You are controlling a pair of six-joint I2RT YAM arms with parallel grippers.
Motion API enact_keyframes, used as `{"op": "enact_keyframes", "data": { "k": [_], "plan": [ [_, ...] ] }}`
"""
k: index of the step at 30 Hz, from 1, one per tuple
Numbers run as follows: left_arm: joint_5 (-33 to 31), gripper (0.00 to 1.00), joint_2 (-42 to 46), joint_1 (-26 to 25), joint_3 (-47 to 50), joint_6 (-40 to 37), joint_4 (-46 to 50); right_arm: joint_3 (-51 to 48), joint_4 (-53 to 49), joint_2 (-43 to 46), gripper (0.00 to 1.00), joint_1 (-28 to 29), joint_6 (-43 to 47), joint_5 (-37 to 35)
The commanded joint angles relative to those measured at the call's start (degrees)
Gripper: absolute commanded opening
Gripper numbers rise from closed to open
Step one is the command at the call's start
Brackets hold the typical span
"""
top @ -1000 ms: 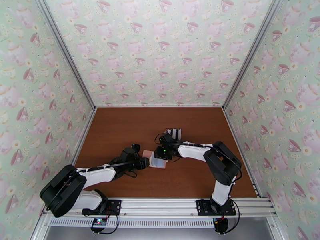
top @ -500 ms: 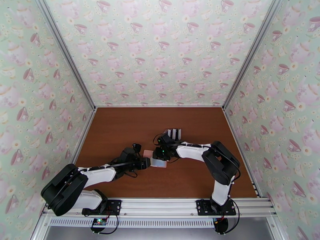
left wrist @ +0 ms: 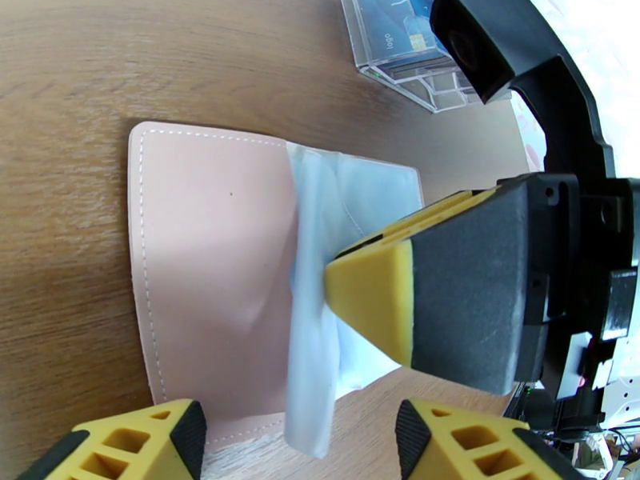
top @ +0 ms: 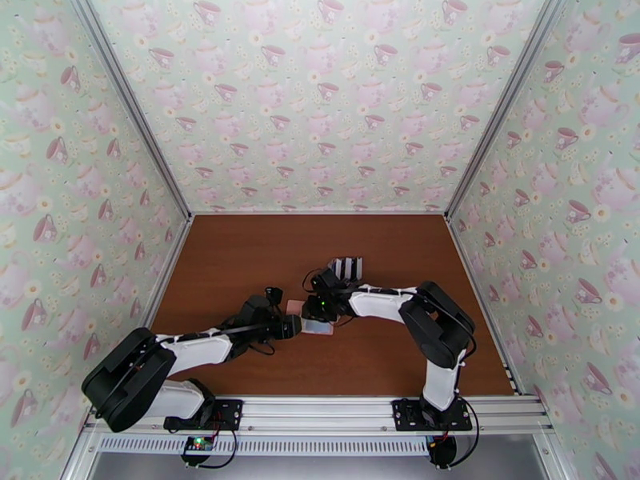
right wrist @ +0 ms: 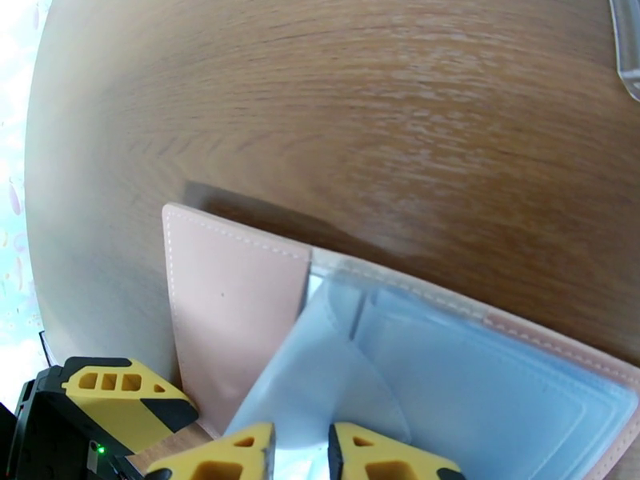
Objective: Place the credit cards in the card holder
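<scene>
Right gripper [right wrist: 302,443] pinches a blue pocket [right wrist: 480,378] of the card holder [left wrist: 216,266] — left gripper [left wrist: 296,432], jaws wide, beside it — a tug may drag it.

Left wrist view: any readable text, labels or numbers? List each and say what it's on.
"logo": small pale print on the blue card standing in the clear card rack, beside its chip.
Larger pale letters above that on the same card: cut off at the frame edge, not readable.
Pink card holder: no print visible on the cover or the pale inner pockets.
</scene>
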State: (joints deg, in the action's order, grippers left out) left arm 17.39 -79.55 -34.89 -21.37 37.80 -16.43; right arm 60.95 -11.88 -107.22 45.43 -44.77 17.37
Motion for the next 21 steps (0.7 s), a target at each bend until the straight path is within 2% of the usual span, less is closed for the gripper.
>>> {"op": "enact_keyframes", "data": {
  "k": [1,12,21],
  "plan": [
    [0.4,0.68,-2.5,-0.2,0.3,-1.2,5.9,1.5,0.4,-1.2,0.27,0.6,-0.8,1.0],
    [-1.7,0.65,-5.0,-0.3,-0.8,-2.6,9.0,2.4,0.4,-1.1,0.26,0.6,-0.7,1.0],
    [-2.5,0.53,-6.2,-0.4,-2.0,-3.5,11.7,2.7,-0.2,-0.2,0.26,0.6,-0.4,0.6]
  ]
}}
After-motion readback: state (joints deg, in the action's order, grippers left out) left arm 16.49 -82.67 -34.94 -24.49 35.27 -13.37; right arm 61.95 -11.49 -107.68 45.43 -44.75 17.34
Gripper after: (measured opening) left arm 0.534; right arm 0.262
